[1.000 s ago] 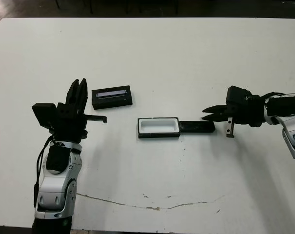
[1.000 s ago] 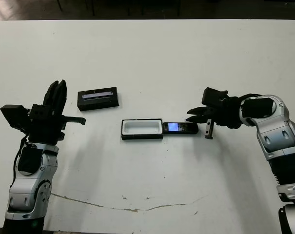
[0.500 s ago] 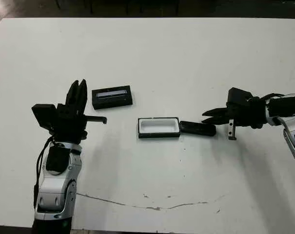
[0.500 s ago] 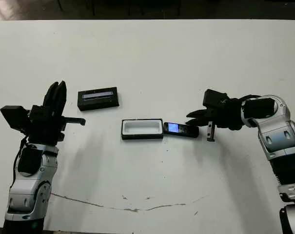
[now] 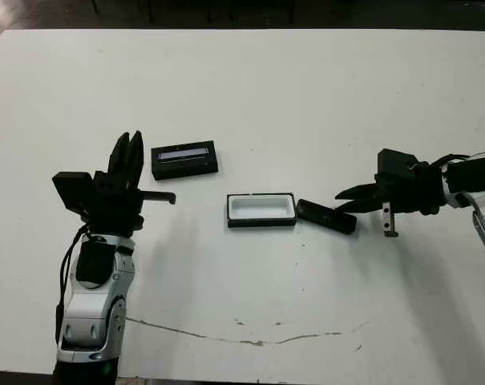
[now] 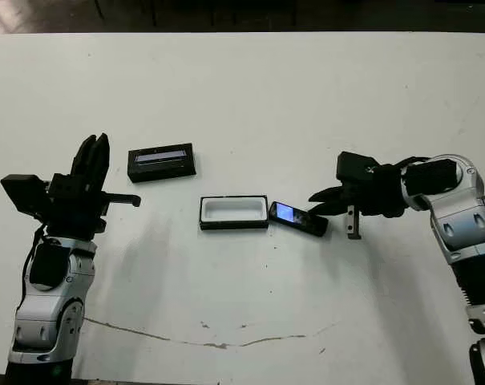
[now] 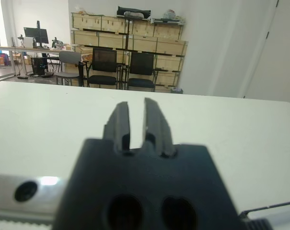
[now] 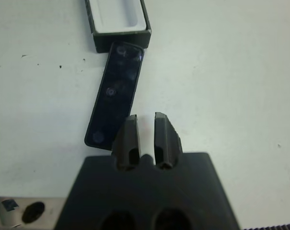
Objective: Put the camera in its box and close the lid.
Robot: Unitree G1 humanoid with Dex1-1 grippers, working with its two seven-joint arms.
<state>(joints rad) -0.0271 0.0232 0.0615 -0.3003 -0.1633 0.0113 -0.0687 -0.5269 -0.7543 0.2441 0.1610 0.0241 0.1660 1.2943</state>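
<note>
Since one second ago, the camera [image 6: 298, 219] is lying skewed on the table [image 5: 306, 96], its far end swung toward the robot, its blue-patch end still touching the box's [image 5: 260, 209] right end. Right gripper [image 5: 345, 198] is sitting farther right than before, fingers narrowly parted, holding nothing, tips just beside the camera's far end. Box is sitting open, white lining showing. Lid [image 5: 184, 159] is lying apart, beyond and left of the box. Left gripper [image 5: 128, 154] is hovering near the lid, unchanged, fingers narrowly parted, holding nothing.
</note>
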